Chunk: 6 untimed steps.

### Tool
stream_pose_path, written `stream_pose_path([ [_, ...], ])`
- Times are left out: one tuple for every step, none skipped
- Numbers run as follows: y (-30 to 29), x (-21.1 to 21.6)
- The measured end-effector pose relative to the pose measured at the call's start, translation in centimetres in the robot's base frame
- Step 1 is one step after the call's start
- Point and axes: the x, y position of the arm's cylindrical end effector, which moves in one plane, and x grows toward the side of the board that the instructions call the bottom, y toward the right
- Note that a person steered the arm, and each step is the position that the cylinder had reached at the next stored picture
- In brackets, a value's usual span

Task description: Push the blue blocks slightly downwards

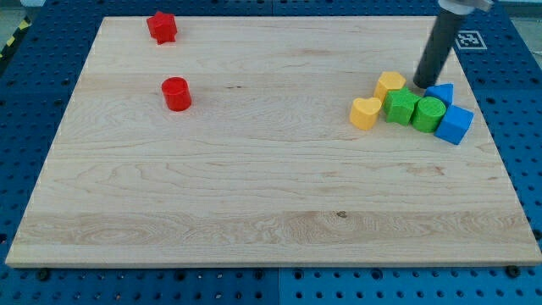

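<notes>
Two blue blocks sit at the view's right: a blue triangular block [441, 94] and, below and right of it, a blue cube [455, 124]. My tip [422, 85] rests on the board just left of the blue triangular block, above the green blocks and right of the upper yellow block. The rod slants up to the view's top right.
Two green blocks [400, 107] [428, 113] sit against the blue ones. A yellow block [390, 85] and a yellow heart [366, 113] lie left of them. A red star-like block [161, 27] and a red cylinder [176, 93] are at the upper left. The wooden board [254, 195] lies on a blue pegboard.
</notes>
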Motion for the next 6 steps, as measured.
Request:
stream_pose_path([
  [1.8, 1.7],
  [2.1, 3.5],
  [2.1, 5.0],
  [2.1, 6.2],
  [2.1, 7.9],
  [2.1, 8.5],
])
